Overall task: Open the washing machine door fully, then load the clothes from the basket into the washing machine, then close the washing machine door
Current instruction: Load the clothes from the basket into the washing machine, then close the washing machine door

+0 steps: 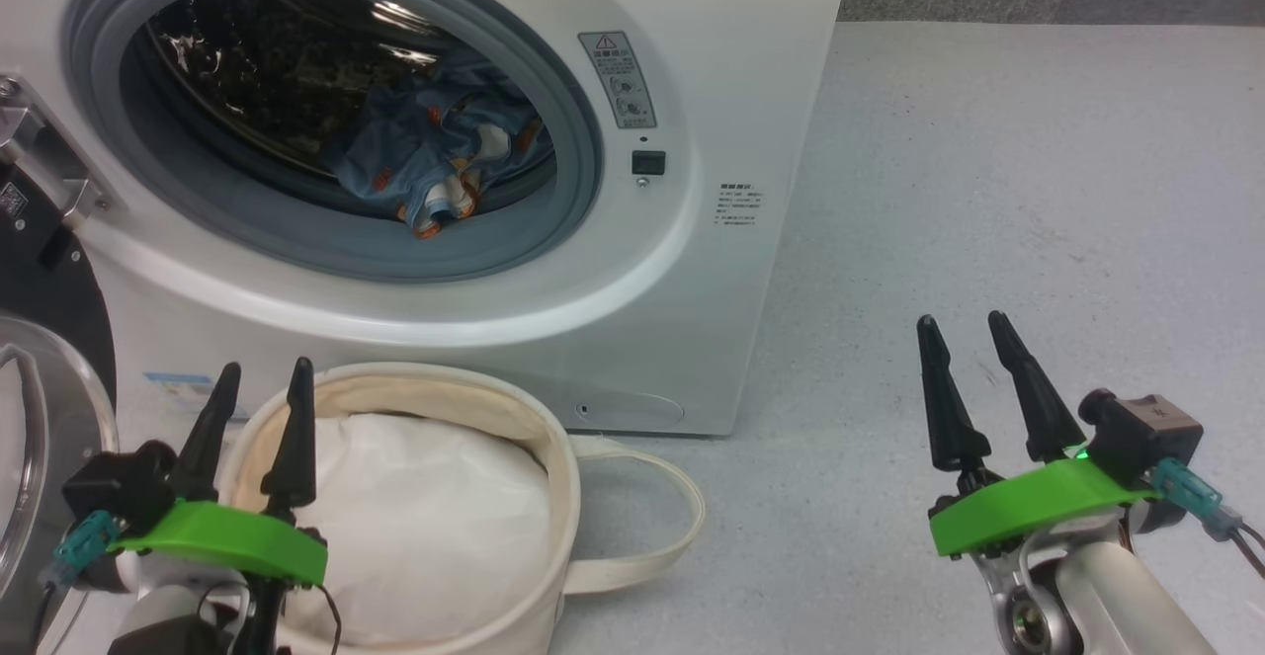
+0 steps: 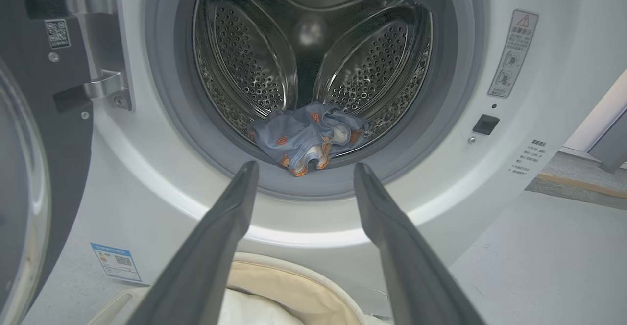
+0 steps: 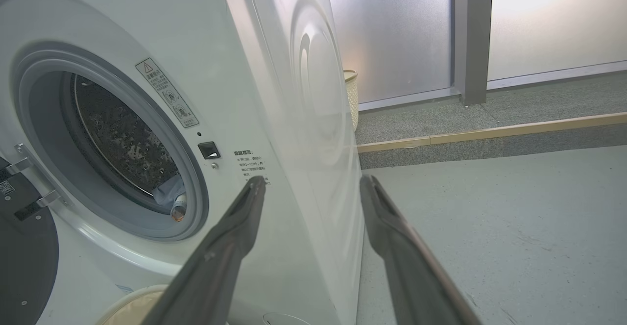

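The washing machine door (image 1: pixel 54 309) stands swung out at the far left, just beside the left fingers (image 1: pixel 295 438) on their outer side. Those fingers are spread apart and grasp nothing. They hover over the left rim of the basket (image 1: pixel 435 385), and a plain white cloth (image 1: pixel 425 517) lies below them and just to their right. Ahead of their tips and above them, the clothes (image 1: pixel 435 156) sit bunched at the front of the drum (image 1: pixel 247 72) in the washing machine (image 1: pixel 712 92). One fold droops toward the grey rubber ring (image 1: pixel 296 240). Well to the right, the right fingers (image 1: pixel 944 408) are likewise spread and empty, over the floor (image 1: pixel 988 191) beyond the machine's right corner.

Loading looks done, so closing the door is probably the next step. The door lies left of both pairs of fingers, which makes the left arm much the nearer one. The push would run rightward, toward the opening. The drooping fold could get pinched in the seal.
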Tool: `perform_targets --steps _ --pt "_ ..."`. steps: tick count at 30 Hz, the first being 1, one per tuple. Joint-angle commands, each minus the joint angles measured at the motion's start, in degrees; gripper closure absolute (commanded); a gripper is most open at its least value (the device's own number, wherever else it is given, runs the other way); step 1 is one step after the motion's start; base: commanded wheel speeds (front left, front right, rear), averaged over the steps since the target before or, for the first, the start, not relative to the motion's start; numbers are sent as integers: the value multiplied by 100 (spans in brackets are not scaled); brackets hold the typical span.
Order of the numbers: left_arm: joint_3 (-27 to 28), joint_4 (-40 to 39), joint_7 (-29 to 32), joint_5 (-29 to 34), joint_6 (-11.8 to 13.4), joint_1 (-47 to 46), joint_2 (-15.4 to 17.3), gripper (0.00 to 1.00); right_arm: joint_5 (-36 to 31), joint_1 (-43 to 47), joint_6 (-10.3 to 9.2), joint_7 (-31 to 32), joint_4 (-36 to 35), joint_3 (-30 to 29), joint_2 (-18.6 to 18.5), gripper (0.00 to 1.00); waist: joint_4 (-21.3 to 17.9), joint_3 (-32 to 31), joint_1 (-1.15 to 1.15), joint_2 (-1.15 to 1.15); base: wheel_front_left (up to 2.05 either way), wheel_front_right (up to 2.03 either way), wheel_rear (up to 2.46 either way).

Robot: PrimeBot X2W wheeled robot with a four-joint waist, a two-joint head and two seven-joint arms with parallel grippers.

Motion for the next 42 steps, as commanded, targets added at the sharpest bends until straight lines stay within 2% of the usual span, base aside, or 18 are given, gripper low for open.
perform_targets --steps 1,14,32,42 --pt "133 -157 -34 -66 -34 -225 180 0 -29 -109 31 -44 -204 75 12 0 2 2 0 0 0 0 0" --pt "-8 -78 -34 -221 -34 -242 275 0 -9 -119 31 -44 -179 103 -5 0 90 22 0 0 -31 29 2" --pt "32 -176 -34 -169 -34 -261 259 0 -12 -137 31 -44 -178 115 7 0 145 57 0 0 -173 190 -17" --pt "10 -301 -34 -122 -34 -172 189 0 16 -122 31 -44 -176 153 3 0 207 1 0 0 -95 95 0"
